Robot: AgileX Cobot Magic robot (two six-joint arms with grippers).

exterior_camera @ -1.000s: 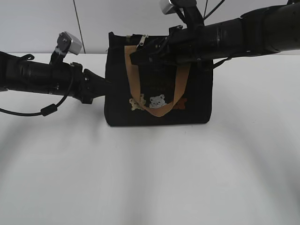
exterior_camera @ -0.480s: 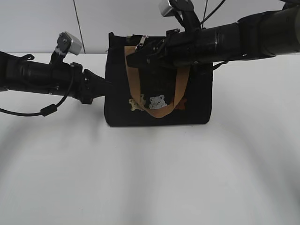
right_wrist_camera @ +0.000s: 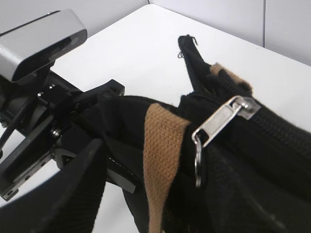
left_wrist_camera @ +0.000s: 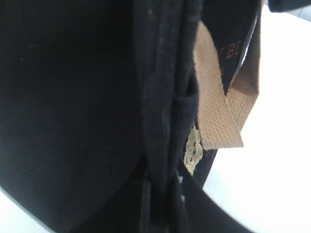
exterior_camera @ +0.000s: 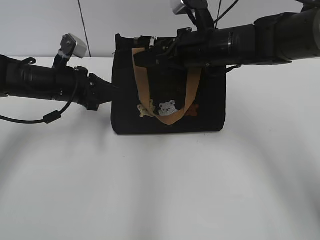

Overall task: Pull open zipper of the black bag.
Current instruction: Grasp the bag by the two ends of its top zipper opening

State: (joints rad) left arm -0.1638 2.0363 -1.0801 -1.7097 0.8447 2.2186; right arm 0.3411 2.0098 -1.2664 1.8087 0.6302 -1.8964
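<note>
Since the earlier exterior frame the right gripper (exterior_camera: 136,59) has slid left along the top of the black bag (exterior_camera: 125,100), which stands on the white table (exterior_camera: 160,190), left gripper (exterior_camera: 111,91) against its left side. Left wrist view: jaws pinched shut on the bag's side seam (left_wrist_camera: 165,121), tan handle (left_wrist_camera: 214,111) beside. Right wrist view: jaws stand open, holding nothing, zipper (right_wrist_camera: 221,121) near the bag's far end.

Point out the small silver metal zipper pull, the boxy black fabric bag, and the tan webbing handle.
Small silver metal zipper pull (right_wrist_camera: 221,121): right wrist view, its flat tab.
Boxy black fabric bag (exterior_camera: 127,90): exterior view, front panel, left part.
Tan webbing handle (exterior_camera: 170,119): exterior view, bottom of its loop.
</note>
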